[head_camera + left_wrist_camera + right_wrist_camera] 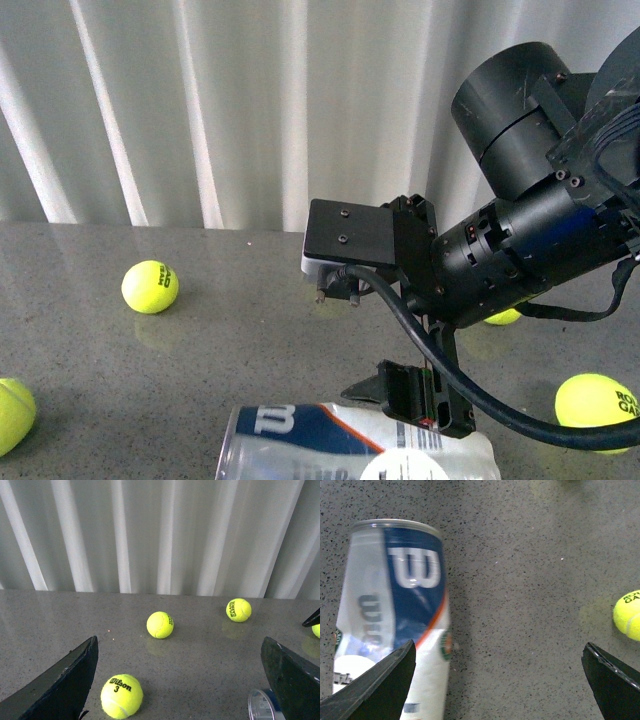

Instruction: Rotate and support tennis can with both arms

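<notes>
Front view only catches the right arm (530, 230); the left one isn't in it at all. The can (350, 445) lies on its side on the grey worktop (250, 340) at the near edge, long axis running left-right, metal rim (228, 450) toward the robot's left and the W logo just next to it. The arm reaches in from the right with its wrist angled down over the can's right part. The right wrist view shows the right hand (498, 647) spread wide, one finger (380, 685) over the can's label end. Can't tell if it touches. The left wrist view shows the left hand (179, 640) also spread wide, gripping nothing, with one clear end of the can peeking in beside one finger (292, 680) and a few balls (160, 625) scattered beyond.
</notes>
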`<move>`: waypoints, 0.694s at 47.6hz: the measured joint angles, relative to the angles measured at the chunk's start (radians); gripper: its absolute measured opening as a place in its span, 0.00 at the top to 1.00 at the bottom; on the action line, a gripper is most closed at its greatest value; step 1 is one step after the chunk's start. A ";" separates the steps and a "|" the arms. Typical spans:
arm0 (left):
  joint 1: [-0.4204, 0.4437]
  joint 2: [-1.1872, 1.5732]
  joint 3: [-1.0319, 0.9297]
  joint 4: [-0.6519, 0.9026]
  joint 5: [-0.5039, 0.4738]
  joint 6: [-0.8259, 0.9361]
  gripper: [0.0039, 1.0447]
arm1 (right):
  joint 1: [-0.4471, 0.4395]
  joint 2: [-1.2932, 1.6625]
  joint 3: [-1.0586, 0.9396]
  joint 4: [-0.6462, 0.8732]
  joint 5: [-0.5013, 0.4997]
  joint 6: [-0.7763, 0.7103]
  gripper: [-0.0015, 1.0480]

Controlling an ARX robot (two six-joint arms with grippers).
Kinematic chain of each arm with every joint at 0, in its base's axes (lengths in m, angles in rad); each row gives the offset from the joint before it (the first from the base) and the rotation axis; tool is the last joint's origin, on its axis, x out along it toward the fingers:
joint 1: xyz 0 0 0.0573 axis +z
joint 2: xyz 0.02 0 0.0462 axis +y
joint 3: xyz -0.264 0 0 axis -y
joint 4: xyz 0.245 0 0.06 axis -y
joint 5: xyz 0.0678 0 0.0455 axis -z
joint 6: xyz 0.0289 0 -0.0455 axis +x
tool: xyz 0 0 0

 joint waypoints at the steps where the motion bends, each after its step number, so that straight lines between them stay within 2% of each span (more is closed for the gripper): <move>1: 0.000 0.000 0.000 0.000 0.000 0.000 0.06 | -0.001 -0.004 -0.001 0.003 -0.002 0.005 0.07; 20: 0.000 0.000 0.000 0.000 0.000 0.000 0.06 | -0.069 -0.093 -0.001 0.079 -0.075 0.126 0.07; 27: 0.000 0.000 0.000 0.000 0.000 0.000 0.06 | -0.108 -0.144 -0.001 0.191 -0.085 0.270 0.07; 33: 0.000 0.000 0.000 0.000 0.000 0.000 0.06 | -0.138 -0.194 0.000 0.314 -0.049 0.480 0.07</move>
